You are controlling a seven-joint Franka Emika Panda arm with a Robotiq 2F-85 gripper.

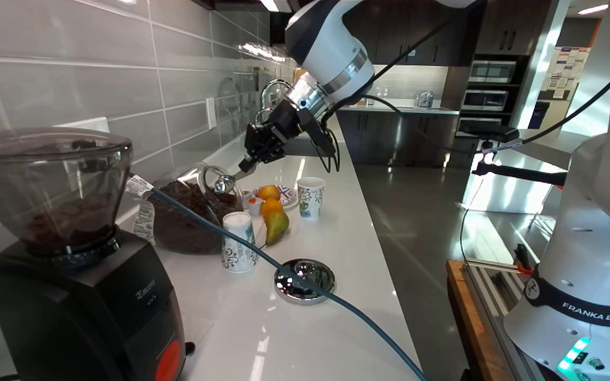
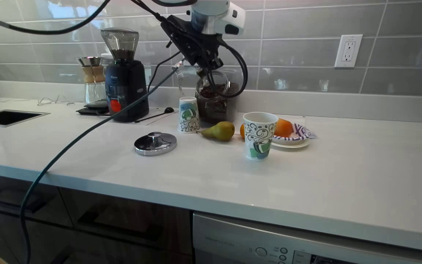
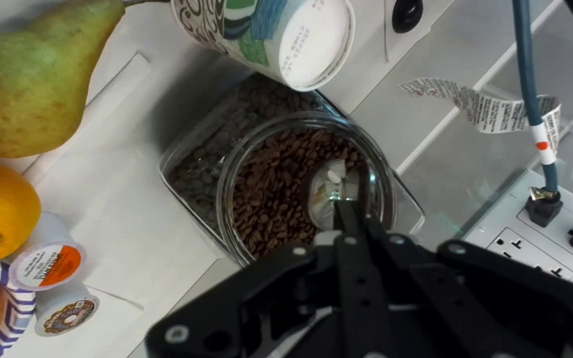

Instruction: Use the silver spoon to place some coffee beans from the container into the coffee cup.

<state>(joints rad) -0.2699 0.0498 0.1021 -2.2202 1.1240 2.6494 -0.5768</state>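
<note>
Black-fingered, the gripper [image 3: 358,211] clamps the silver spoon [image 1: 225,183], whose bowl sits at the mouth of the clear container [image 3: 381,176] of coffee beans [image 3: 271,199]. Just beside stands 1 inverted paper cup [image 2: 189,115]; the coffee cup [image 2: 258,137] stands upright farther off.

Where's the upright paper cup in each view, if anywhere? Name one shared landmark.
In an exterior view: upright paper cup, central, right of pear.
In an exterior view: upright paper cup, right of centre and pear.
Wrist view: not in it; pear upper left.
Shared landmark: pear.
</note>
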